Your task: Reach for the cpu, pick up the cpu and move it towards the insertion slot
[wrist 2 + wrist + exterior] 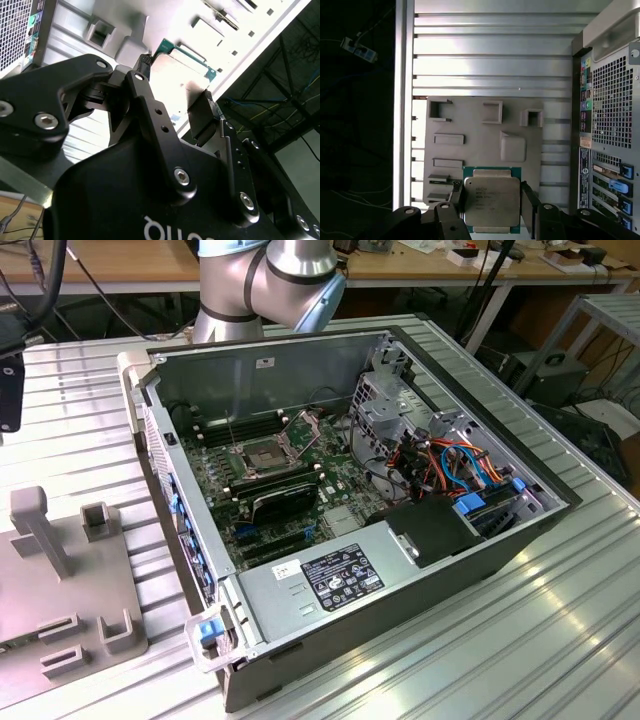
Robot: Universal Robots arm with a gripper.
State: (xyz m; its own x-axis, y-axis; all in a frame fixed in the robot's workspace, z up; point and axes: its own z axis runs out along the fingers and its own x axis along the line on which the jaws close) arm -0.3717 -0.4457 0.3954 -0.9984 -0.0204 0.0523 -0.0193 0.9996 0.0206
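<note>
Exterior view first: the computer case (pixel 350 530) lies open on the ribbed metal table (pixel 560 640), so the insertion slot (pixel 262 455) faces up, ready for a chip to come down into it. Its lid looks tipped up. A grey block tray (pixel 60 590) sits on the table beside the case.

Second wrist view: the gripper (pixel 175 90) is closed on the cpu (pixel 185 80), one black finger on each side edge, so the flat chip cannot slip.

First wrist view: the cpu (pixel 492 201) sits right between the fingers (pixel 528 200), shiny metal face toward the camera. It is not quite square: it is slightly longer one way. It looks lifted above the grey tray (pixel 480 140), with the case's back wall (pixel 610 125) off to one side.
</note>
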